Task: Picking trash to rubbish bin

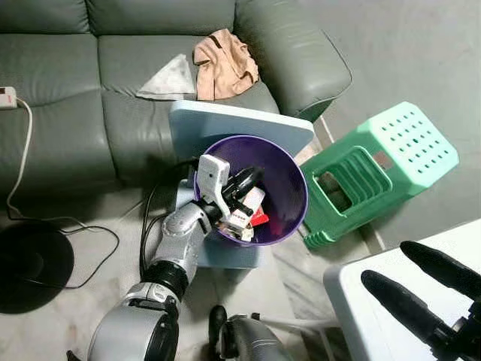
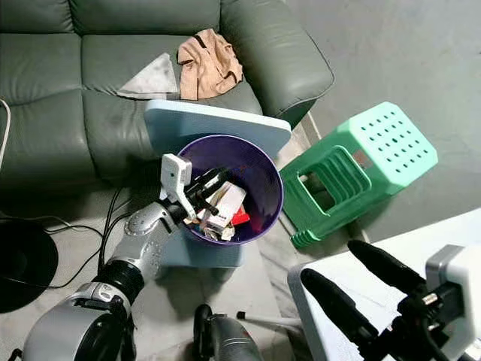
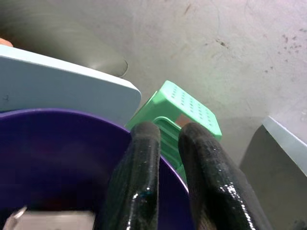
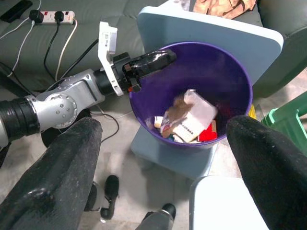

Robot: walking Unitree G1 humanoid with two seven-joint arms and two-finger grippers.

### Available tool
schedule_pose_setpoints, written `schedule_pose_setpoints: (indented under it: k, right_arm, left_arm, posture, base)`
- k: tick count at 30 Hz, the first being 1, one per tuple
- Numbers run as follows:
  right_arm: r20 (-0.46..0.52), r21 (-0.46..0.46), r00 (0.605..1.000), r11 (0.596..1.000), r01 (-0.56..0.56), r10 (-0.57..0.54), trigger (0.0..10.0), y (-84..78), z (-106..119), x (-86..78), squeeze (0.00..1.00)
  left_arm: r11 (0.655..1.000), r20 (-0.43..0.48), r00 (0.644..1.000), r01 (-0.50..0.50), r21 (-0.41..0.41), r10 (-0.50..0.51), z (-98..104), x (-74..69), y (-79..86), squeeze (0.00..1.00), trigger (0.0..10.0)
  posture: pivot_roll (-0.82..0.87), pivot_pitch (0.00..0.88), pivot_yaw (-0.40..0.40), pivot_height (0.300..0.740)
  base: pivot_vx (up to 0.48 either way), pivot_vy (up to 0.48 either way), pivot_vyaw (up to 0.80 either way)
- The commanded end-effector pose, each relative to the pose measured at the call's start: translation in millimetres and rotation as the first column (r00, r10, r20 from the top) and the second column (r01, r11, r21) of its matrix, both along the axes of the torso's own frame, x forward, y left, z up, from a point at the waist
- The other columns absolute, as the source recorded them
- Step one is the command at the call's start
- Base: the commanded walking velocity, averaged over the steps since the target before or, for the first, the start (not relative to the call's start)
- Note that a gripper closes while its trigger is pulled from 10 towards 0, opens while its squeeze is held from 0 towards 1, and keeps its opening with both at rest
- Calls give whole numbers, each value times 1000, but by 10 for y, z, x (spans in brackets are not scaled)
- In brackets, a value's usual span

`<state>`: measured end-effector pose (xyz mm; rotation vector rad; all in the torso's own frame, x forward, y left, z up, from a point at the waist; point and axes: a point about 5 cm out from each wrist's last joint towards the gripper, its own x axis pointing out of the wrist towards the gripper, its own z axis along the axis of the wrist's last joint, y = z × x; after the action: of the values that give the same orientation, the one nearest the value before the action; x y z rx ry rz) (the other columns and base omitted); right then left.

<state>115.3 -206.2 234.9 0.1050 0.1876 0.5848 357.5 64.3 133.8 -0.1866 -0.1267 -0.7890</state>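
Head view: one purple bin [image 1: 289,192], one green stool [image 1: 379,165], two end effectors.

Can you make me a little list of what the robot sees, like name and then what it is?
bin: purple rubbish bin, standing on a pale blue stool
in the bin: white and red packets
left gripper: over the bin, fingers close together, holding nothing
right gripper: open, above a white table
nearby: green stool standing upright on the floor
sofa: grey-green sofa with a tan cloth on it
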Motion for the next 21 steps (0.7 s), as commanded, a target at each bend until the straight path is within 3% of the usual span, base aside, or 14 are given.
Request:
schedule_pose_setpoints:
  k: [1, 11, 13, 14, 15, 21]
  right_arm:
    - [-2, -21, 1000, 1000, 18, -18, 10000, -27, 20, -7, 0]
    - [3, 5, 1000, 1000, 23, -23, 10000, -1, -17, 40, 0]
    - [18, 43, 999, 998, 42, -42, 10000, 16, -70, 115, 0]
    - [20, 53, 999, 997, 48, -49, 10000, 20, -86, 142, 0]
    - [26, 66, 998, 996, 59, -61, 10000, 28, -115, 187, 0]
    - [64, 107, 988, 985, 132, -139, 10000, 59, -299, 451, 0]
  left_arm:
    - [999, -30, 999, 37, -10, -37, -62, -43, -97, 1000, 10000]
    - [1000, -12, 1000, 0, -9, 0, -18, -10, -35, 1000, 10000]
    - [998, -14, 999, -46, -31, 45, 8, 14, 47, 792, 10000]
    - [998, -14, 998, -54, -35, 54, 11, 17, 64, 176, 10000]
    - [997, -7, 998, -67, -33, 67, 14, 15, 89, 0, 10000]
    - [984, 11, 987, -159, -78, 160, 73, -7, 239, 0, 10000]
  posture:
    - [-496, 355, -293, 740]
    - [-449, 348, -279, 740]
    - [-389, 342, -252, 740]
    - [-377, 340, -248, 740]
    - [-355, 335, -238, 740]
    - [-253, 304, -193, 740]
  base:
    - [0, 0, 0]
    - [0, 0, 0]
    - [0, 0, 0]
    - [0, 0, 0]
    - [0, 0, 0]
    - [0, 0, 0]
